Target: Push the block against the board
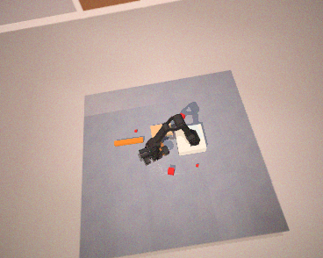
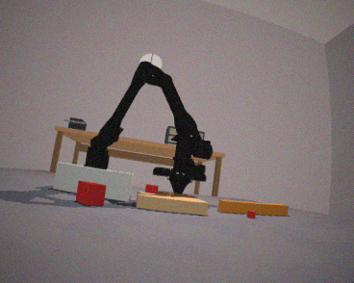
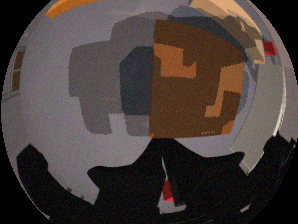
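The black end effector (image 1: 157, 153) (image 2: 179, 192) (image 3: 158, 133), narrow and empty, sits right beside the orange square block (image 1: 161, 145) (image 3: 195, 95), well in from the table's (image 1: 187, 202) (image 2: 181, 245) (image 3: 47, 110) edges

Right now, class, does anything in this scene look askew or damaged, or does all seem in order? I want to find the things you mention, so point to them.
Nothing looks damaged or spilled. The orange bar (image 1: 129, 141) (image 2: 253, 208) lies off to one side, apart from the pale tan block (image 1: 158, 128) (image 2: 172, 204), but it sits flat, so that seems ordinary rather than odd.

Black arm (image 1: 179, 120) (image 2: 124, 103); orange bar (image 1: 129, 141) (image 2: 253, 208) (image 3: 75, 5); tan block (image 1: 157, 130) (image 2: 171, 204) (image 3: 235, 11); orange square block (image 3: 200, 100), shadowed brown; white box (image 1: 187, 146) (image 2: 91, 179) (image 3: 262, 100); red cubes (image 1: 171, 171) (image 2: 90, 193) (image 3: 270, 48); blue-grey mat (image 1: 121, 211) (image 2: 181, 250) (image 3: 50, 100)
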You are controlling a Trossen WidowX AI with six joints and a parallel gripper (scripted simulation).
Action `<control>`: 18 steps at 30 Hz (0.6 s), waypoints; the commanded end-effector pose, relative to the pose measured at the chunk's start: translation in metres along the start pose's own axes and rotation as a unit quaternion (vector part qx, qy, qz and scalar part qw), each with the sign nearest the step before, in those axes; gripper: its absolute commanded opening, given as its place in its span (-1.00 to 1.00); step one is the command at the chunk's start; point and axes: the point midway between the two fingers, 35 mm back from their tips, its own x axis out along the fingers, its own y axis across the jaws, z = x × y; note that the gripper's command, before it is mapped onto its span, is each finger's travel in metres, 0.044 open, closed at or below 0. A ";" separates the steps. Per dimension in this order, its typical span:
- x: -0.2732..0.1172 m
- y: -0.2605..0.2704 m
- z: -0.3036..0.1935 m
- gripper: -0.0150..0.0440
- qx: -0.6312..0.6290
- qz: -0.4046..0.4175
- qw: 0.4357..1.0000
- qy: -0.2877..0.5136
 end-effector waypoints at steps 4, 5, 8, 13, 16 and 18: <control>0.000 0.000 0.006 -0.49 -0.001 -0.002 1.000 -0.001; 0.000 0.000 0.007 -0.49 -0.001 -0.002 1.000 -0.001; 0.000 0.000 0.009 -0.49 -0.001 -0.002 1.000 -0.001; 0.000 0.000 0.013 -0.49 -0.001 -0.002 1.000 -0.002; 0.000 0.000 0.015 -0.49 -0.001 -0.002 1.000 -0.002; 0.000 0.000 0.017 -0.49 -0.001 -0.002 1.000 -0.002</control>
